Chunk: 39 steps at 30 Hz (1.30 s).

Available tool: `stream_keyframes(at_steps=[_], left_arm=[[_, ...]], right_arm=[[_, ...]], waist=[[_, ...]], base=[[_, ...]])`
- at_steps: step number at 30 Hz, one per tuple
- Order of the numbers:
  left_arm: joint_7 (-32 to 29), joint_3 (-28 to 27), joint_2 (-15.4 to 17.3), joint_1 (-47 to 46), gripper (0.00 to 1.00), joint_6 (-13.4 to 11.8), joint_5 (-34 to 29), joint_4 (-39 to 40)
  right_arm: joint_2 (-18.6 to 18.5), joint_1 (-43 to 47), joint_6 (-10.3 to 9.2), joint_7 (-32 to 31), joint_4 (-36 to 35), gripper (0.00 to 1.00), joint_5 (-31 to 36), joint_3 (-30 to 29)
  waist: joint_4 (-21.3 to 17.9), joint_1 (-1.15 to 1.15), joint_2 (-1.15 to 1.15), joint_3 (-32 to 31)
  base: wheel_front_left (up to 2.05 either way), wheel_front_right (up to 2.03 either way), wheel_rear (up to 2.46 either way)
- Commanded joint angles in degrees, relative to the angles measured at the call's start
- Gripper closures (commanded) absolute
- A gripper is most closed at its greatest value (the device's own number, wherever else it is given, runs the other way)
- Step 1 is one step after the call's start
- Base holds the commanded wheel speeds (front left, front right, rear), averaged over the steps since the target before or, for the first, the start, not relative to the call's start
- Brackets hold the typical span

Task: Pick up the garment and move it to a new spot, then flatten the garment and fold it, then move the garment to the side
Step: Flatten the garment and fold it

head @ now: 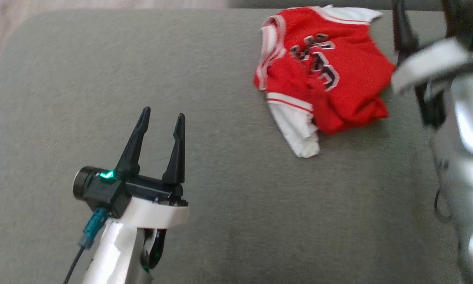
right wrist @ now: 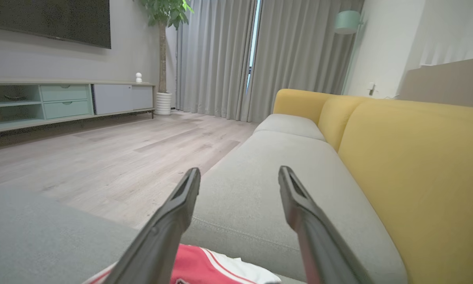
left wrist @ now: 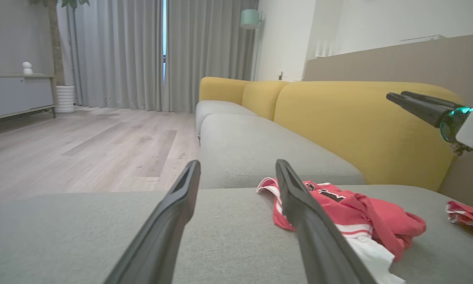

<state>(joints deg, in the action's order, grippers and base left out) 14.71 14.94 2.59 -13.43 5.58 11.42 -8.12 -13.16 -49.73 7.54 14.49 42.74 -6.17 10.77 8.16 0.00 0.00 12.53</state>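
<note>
The garment (head: pixel 323 75) is a red jersey with white trim and dark lettering. It lies crumpled on the grey sofa seat (head: pixel 228 205), at the top, right of centre in the head view. My left gripper (head: pixel 163 114) hovers open and empty over the seat, well to the garment's left. Along the left wrist view the garment (left wrist: pixel 362 215) sits just right of the left gripper (left wrist: pixel 236 165). My right gripper (right wrist: pixel 238 173) stands open above the garment (right wrist: pixel 205 268), with nothing between its fingers. From the left wrist it shows as the right gripper (left wrist: pixel 396 95), raised over the seat.
My blurred right arm (head: pixel 457 118) covers the head view's right edge. A yellow backrest (left wrist: pixel 358 122) runs along the seat's far side. Another bit of red cloth (left wrist: pixel 467 215) lies at the right. Wooden floor (right wrist: pixel 122 157) lies beyond the seat's edge.
</note>
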Motion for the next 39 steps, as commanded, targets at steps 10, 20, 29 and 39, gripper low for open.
stream_keyframes(at_steps=[10,20,29,39], left_arm=[[0.29,-4.19,0.29,2.46,0.00,0.65,-0.88,2.25],[0.29,-4.67,0.29,1.41,0.00,1.08,-0.28,-0.61],[0.29,-1.31,0.29,-4.56,0.00,1.49,0.40,-5.12],[-1.98,2.64,0.34,-16.25,0.00,1.18,1.61,-25.52]], right_arm=[[8.84,29.90,-0.05,0.50,-26.26,0.00,1.11,-5.28],[10.25,39.27,-0.05,0.51,-32.72,0.00,1.52,-4.96],[10.27,38.26,-0.05,0.51,-34.58,0.00,0.63,-6.07],[10.27,36.66,-0.05,0.51,-34.78,0.00,-0.53,-5.14]], waist=[[-10.14,0.00,0.00,-3.62],[-13.43,0.00,0.00,-2.72],[-15.37,0.00,0.00,1.40],[-19.58,0.00,0.00,5.59]], base=[[0.00,0.00,0.00],[0.00,0.00,0.00],[0.00,0.00,0.00],[0.00,0.00,0.00]])
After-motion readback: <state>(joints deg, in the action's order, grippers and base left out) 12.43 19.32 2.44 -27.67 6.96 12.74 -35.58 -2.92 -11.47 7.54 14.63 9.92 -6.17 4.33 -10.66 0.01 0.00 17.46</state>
